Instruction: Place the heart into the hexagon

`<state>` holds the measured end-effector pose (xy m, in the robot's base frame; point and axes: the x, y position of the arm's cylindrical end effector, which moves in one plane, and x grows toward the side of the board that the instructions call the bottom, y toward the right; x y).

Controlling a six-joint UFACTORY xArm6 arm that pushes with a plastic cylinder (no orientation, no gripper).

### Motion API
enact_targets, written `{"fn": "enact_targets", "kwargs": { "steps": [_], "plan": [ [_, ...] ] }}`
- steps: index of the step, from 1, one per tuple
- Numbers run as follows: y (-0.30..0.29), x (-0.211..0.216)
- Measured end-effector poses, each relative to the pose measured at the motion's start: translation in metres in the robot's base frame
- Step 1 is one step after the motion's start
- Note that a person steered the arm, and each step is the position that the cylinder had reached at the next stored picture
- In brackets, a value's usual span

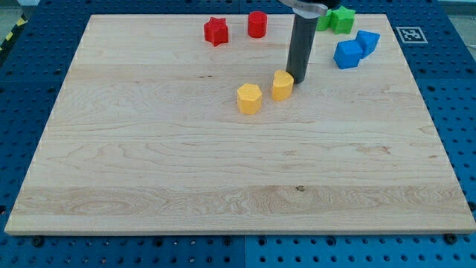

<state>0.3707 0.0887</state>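
My tip (299,78), a bare rod with no pincer to part or close, touches the yellow heart (282,85) from the view's right, just beside the yellow hexagon (249,98); light and slippery, it should slide if pushed squarely through its middle.

My tip (298,77) touches yellow heart (282,85) beside yellow hexagon (249,98).

The heart (282,85) is sitting just beside my tip (297,79), toward the view's left, the hexagon (249,98) lying farther left on the tabletop (223,179).
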Motion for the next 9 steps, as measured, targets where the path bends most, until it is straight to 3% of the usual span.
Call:
{"fn": "enact_targets", "kwargs": {
  "steps": [6,9],
  "plan": [
    [-0.019,0.043],
    [-0.015,0.044]
  ]
}}
